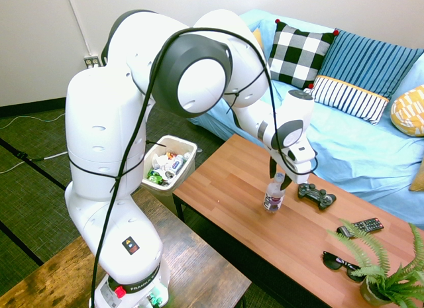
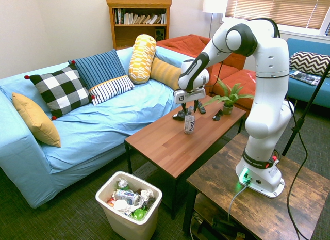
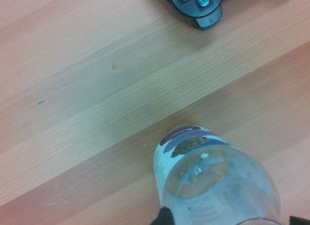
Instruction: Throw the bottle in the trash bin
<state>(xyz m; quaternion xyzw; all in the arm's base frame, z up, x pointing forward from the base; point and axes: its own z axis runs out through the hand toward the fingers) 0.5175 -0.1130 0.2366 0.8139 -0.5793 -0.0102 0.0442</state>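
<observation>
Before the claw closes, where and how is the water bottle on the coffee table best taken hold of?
The water bottle stands upright, its narrow neck upward, so I would come from above and close the claw across the upper body, just under the neck, above the label.

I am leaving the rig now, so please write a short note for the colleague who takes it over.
Gripper: fingers around the upper part of the bottle; they do not grip it yet.
Bottle: upright on the wooden coffee table, near the game controller.
Trash bin: on the floor beyond the table's end, with trash inside.
Done: gripper brought to the bottle.
Left: secure the grip, lift, carry to the bin, release.
</observation>
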